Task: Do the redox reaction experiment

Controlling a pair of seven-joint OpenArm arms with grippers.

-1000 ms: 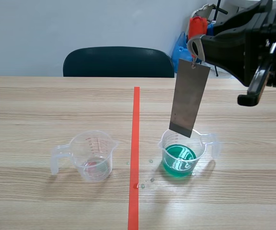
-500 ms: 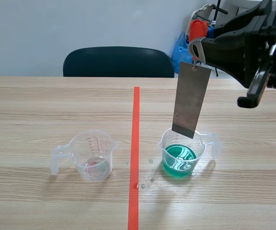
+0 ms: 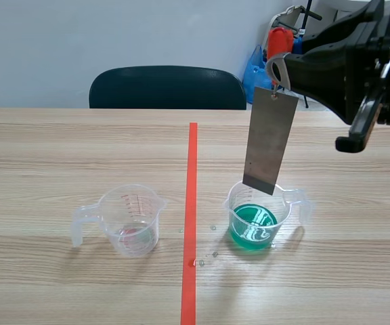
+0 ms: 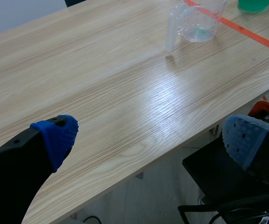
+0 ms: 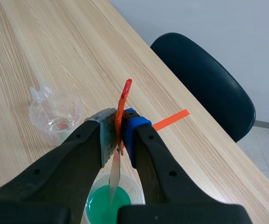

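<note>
Your right end effector [image 3: 276,73] pinches the metal plate [image 3: 269,142] by the orange tab it hangs from. The plate's lower edge hangs at the green-liquid cup [image 3: 257,220], three o'clock from the clear cup [image 3: 131,220]. It looks thin, stiff and slick, and likely to swing, so grip high. Your left end effector [image 4: 151,136] gapes, holding nothing.

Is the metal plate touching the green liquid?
Apart. The scene view shows the plate's whole lower edge clear above the liquid.
</note>
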